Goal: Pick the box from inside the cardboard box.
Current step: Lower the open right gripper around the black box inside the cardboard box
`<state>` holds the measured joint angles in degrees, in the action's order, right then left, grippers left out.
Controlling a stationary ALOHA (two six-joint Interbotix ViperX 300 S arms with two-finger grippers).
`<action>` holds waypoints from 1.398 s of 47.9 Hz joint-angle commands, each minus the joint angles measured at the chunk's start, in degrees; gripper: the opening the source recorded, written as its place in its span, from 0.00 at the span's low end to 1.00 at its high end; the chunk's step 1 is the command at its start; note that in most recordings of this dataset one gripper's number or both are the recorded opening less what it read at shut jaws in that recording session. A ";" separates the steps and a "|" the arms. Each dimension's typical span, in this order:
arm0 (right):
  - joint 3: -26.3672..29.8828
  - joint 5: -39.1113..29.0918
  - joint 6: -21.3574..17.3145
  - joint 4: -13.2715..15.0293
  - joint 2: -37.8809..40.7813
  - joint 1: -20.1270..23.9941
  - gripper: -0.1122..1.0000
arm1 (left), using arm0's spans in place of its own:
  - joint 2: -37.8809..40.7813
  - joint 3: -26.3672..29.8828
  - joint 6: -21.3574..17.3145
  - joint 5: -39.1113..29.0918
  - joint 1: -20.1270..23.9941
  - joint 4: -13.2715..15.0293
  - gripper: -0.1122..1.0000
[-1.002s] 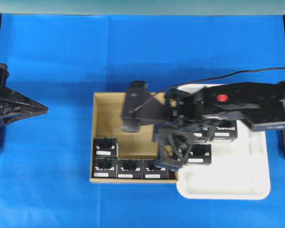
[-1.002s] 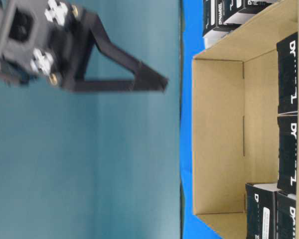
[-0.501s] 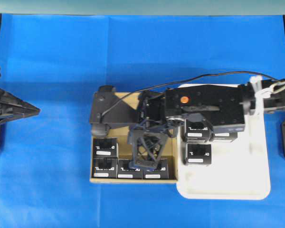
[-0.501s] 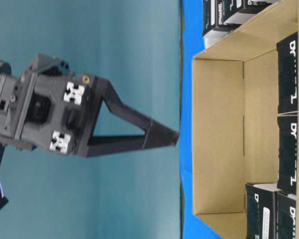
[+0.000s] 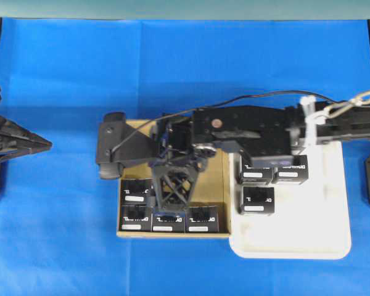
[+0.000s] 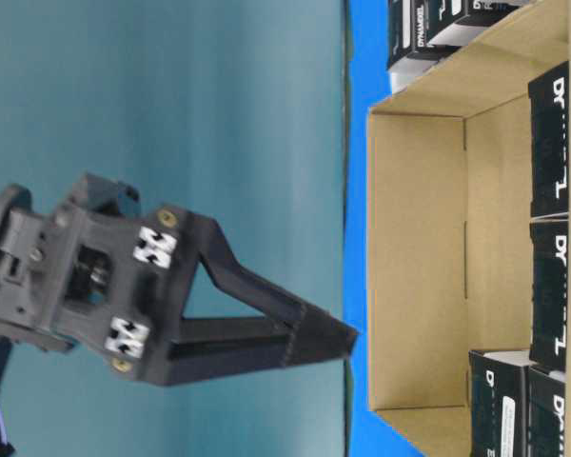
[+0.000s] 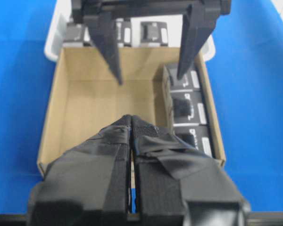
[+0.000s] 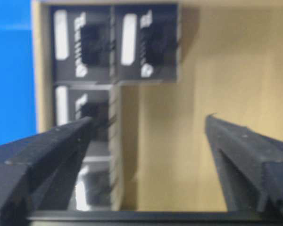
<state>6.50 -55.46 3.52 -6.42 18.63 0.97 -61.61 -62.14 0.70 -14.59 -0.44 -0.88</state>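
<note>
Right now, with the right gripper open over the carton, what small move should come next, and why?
Probably lower the right gripper around one black box in the cardboard box. Its jaws stand wide and empty above the row of boxes along the carton's edge, while several boxes already sit in the white tray. The left gripper waits shut, off to the side.

The right arm stretches in from the right edge of the overhead view and crosses the middle, its wrist bent so the right gripper points downward. Its two long black fingers stand spread wide apart, with nothing between them. The left arm stays at the far left edge, and the left gripper points level toward the middle with its taped fingers pressed together tip to tip.
</note>
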 commanded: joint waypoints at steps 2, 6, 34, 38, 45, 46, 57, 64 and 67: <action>2.11 0.53 1.23 -0.18 2.20 -0.09 0.99 | 0.53 1.32 0.09 0.26 -0.18 -0.09 0.08; 3.16 0.53 1.67 -0.44 3.60 -0.26 0.99 | 0.35 1.49 0.09 0.62 -0.09 -0.09 0.08; 6.42 2.72 3.08 -2.11 10.99 -0.97 0.99 | 0.09 1.49 0.26 0.70 -0.35 -0.09 0.08; 7.03 3.25 3.08 -2.29 11.51 -1.05 0.99 | 0.09 1.58 0.26 0.70 -0.35 -0.09 0.08; 7.73 3.60 3.08 -2.55 12.57 -0.97 0.99 | 0.18 1.58 0.26 0.70 -0.35 -0.18 0.08; 7.82 3.69 3.08 -2.64 12.74 -0.88 0.99 | 0.18 1.49 0.26 0.70 -0.35 -0.09 0.08; 7.91 3.96 3.08 -2.64 13.54 -0.88 0.99 | 0.09 1.49 0.79 0.70 -0.35 -0.09 0.08; 7.82 3.78 3.08 -2.64 13.80 -0.88 0.99 | 0.18 1.49 1.41 0.70 -0.35 -0.09 0.08; 7.82 3.78 3.16 -2.64 13.97 -0.97 0.99 | 0.18 1.49 1.41 0.70 -0.35 -0.09 0.08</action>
<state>13.97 -51.86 6.50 -8.88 32.17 0.00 -61.96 -62.05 2.02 -14.41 -0.70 -0.79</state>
